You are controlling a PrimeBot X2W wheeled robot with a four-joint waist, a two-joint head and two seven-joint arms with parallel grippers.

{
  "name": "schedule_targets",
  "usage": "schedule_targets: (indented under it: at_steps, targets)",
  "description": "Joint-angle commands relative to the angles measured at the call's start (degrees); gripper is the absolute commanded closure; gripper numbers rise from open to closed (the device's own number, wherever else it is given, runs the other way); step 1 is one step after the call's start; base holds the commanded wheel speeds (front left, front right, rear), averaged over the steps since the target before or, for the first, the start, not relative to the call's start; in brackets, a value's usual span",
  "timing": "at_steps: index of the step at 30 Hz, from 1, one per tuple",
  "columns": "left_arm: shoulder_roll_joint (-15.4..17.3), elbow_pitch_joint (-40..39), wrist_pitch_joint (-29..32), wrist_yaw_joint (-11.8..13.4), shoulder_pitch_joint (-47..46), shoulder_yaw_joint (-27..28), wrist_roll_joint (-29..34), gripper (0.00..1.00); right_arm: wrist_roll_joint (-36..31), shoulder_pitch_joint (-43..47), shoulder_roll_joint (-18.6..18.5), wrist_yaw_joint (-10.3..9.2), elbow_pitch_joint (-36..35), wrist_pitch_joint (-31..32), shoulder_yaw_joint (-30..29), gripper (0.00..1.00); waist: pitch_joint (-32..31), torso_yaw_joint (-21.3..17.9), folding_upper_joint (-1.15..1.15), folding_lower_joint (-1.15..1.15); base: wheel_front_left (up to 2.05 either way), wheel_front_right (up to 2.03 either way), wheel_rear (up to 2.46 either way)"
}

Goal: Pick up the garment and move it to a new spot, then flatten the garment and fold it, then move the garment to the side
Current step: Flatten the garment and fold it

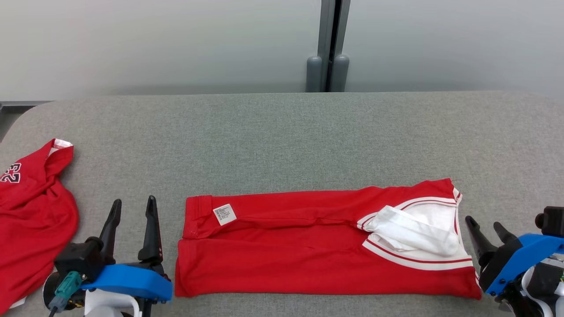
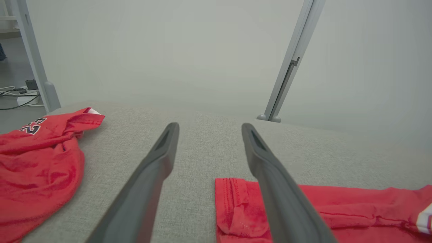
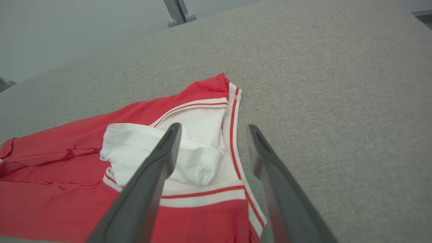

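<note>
The place looked like a robotics lab or test bay in an office building, not a home. A wide counter [image 1: 282, 132] covered in plain grey fabric stood against frosted partition panels [image 1: 154, 44] joined by a grey metal post [image 1: 328, 39]. Beyond the counter's left edge, loose cables [image 2: 15, 91] lay on a bare grey floor [image 2: 13, 118].

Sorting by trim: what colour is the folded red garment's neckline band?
Band: white with one red stripe; right wrist view.
</note>
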Motion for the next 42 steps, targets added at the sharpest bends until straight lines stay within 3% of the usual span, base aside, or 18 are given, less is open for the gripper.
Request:
schedule_targets:
  at_steps: [1,7,12,24,25,26,27,32,42]
  targets:
    - [-0.39,0.18,-0.23,-0.40,0.65,0.64,0.81,0.00,0.31,-1.40,-0.02,0.03,1.85,-1.24,-0.23,0.00,0.02,0.11,0.00,0.00,0.00,0.00,0.00]
    - [-2.15,0.88,-0.24,-2.24,2.19,2.97,3.32,0.00,-0.13,-5.67,0.01,0.03,13.33,-7.10,-1.62,0.00,0.57,1.17,0.00,0.00,0.00,0.00,0.00]
    - [-3.22,1.75,-0.25,-3.34,1.74,3.79,4.57,0.00,-4.43,-8.48,-0.04,0.03,20.96,-9.59,-1.23,0.00,1.30,1.87,0.00,0.00,0.00,0.00,0.00]
    - [-4.37,4.14,-0.25,-5.15,-0.37,4.16,5.80,0.00,-7.13,-13.50,0.11,0.03,33.66,-9.77,-0.47,0.00,2.47,2.44,0.00,0.00,0.00,0.00,0.00]
    - [-4.37,4.29,-0.25,-5.16,-0.51,4.22,5.85,0.00,-7.17,-13.82,0.14,0.03,34.15,-9.48,-0.09,0.31,2.55,2.43,0.00,0.00,0.00,0.00,0.00]
    - [-4.35,4.38,-0.25,-5.19,-0.71,4.30,5.91,0.00,-7.16,-14.05,0.22,0.03,34.59,-9.22,0.37,0.73,2.64,2.40,0.00,0.00,0.00,0.00,0.00]
    - [-4.34,4.40,-0.25,-5.23,-0.88,4.38,5.96,0.00,-7.01,-14.19,0.35,0.04,34.81,-8.97,0.97,1.00,2.72,2.37,0.00,0.00,0.00,0.00,0.00]
    - [-4.07,4.59,-0.25,-5.10,-1.16,4.63,6.21,0.00,-7.17,-14.62,0.18,0.04,33.57,-9.28,2.07,1.00,2.87,2.02,0.00,0.00,0.00,0.00,0.00]
    - [-3.07,4.18,-0.26,-4.47,0.25,5.06,6.14,0.00,-11.82,-12.14,-3.28,0.01,23.26,-9.47,-6.90,1.00,1.80,0.87,0.00,0.00,0.00,0.00,0.00]
